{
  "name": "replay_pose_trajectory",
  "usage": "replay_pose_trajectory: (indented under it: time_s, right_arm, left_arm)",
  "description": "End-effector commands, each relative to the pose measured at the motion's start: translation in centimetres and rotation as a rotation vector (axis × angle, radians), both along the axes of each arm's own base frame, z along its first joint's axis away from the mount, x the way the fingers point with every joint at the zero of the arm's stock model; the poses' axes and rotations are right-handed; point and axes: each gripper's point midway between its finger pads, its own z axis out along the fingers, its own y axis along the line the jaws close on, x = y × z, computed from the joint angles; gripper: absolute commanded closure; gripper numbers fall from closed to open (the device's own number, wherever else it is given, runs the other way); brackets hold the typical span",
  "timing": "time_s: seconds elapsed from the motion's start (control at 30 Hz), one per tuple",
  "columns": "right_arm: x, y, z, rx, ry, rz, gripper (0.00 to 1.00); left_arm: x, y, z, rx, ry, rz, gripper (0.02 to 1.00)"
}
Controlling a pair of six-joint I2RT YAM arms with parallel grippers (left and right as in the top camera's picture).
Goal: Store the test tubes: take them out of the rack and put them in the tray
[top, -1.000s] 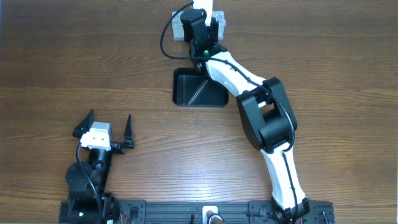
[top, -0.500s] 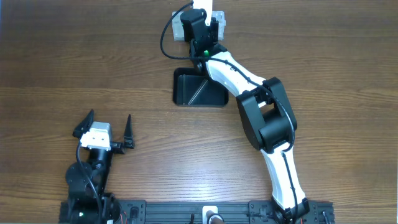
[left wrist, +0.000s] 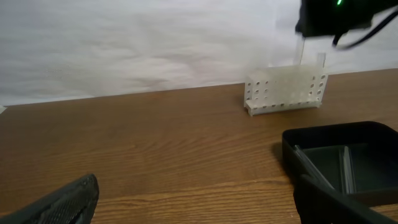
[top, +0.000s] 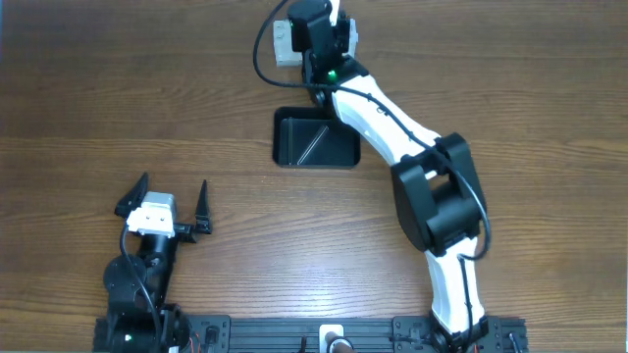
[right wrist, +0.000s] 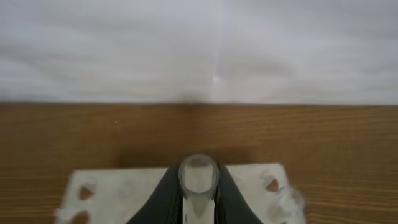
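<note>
Soft, even light from above covers the brown wooden table (top: 147,98) and leaves only faint shadows around the black rectangular tray (top: 278,137), while close to my wrist cameras my dark left fingers (left wrist: 68,199) and the clear test tube (right wrist: 198,173) pinched in my right gripper (right wrist: 198,190) blur, and the white wall (right wrist: 199,43) washes out.

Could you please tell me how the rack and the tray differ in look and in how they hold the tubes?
The rack is white and stands tall with rows of holes; the tray is black, low and open. In the tray, tubes lie flat; over the rack, the right gripper holds a tube upright. Both sit on the wooden table.
</note>
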Motion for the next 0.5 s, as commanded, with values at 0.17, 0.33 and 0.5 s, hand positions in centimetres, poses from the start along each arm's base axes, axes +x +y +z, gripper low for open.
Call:
replay_pose_trajectory:
  time_s: [0.17,0.33,0.5]
  right_arm:
    - [-3.0,-2.0,11.8,0.042,-0.129,-0.009,0.928]
    - [-6.1,-1.6,12.5,0.061,-0.02,0.079,0.956]
    - [-8.8,-0.7,8.8,0.1,0.191,0.168,0.963]
  left_arm:
    - [0.0,-0.1,-0.1,0.009,-0.003,-0.004,0.018]
    - [0.0,-0.1,-0.1,0.009,-0.003,-0.004,0.018]
    - [0.0,-0.1,-0.1,0.009,-0.003,-0.004,0.018]
